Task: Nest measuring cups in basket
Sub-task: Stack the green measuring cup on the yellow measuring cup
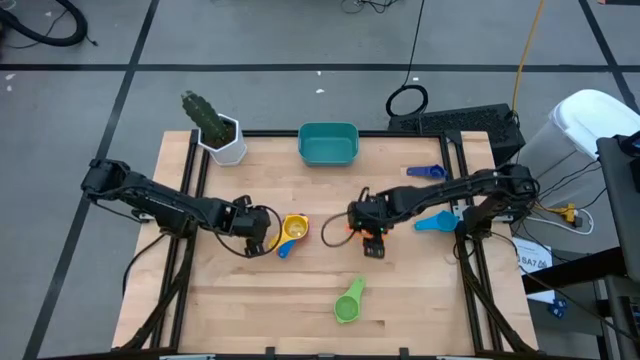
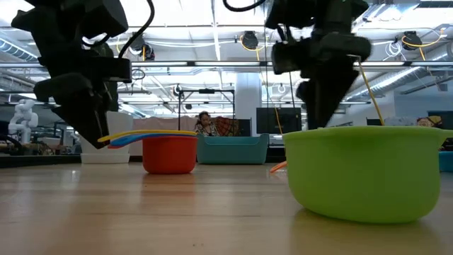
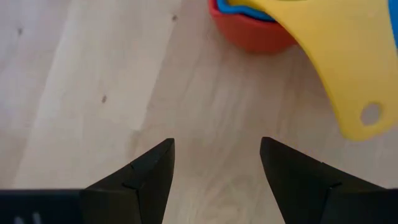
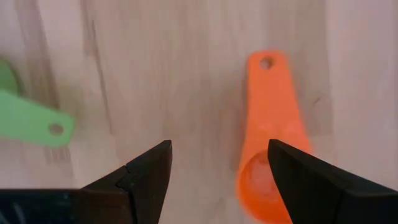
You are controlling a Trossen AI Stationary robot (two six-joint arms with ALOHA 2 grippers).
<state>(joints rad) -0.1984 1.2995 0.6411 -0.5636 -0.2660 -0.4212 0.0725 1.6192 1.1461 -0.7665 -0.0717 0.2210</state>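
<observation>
Three measuring cups sit nested on the table: a red cup (image 1: 294, 229) (image 2: 170, 154) (image 3: 251, 34) holds a blue one and a yellow one, whose handle (image 3: 348, 68) sticks out beside my left gripper. That gripper (image 1: 268, 238) (image 3: 217, 149) (image 2: 90, 131) is open over bare wood and touches nothing. My right gripper (image 1: 372, 246) (image 4: 219, 152) (image 2: 324, 106) is open and points down. The orange cup (image 4: 266, 149) (image 2: 277, 167) lies flat on the table beside one of its fingers. The green cup (image 1: 348, 302) (image 2: 368, 170) (image 4: 28, 119) stands nearer the near edge. The teal basket (image 1: 328, 144) (image 2: 233, 149) sits at the far edge.
A light blue cup (image 1: 435, 221) and a dark blue cup (image 1: 425, 172) lie toward the table's right side. A white pot with a green plant (image 1: 220, 135) stands at the far left corner. Bare wood stretches along the near edge either side of the green cup.
</observation>
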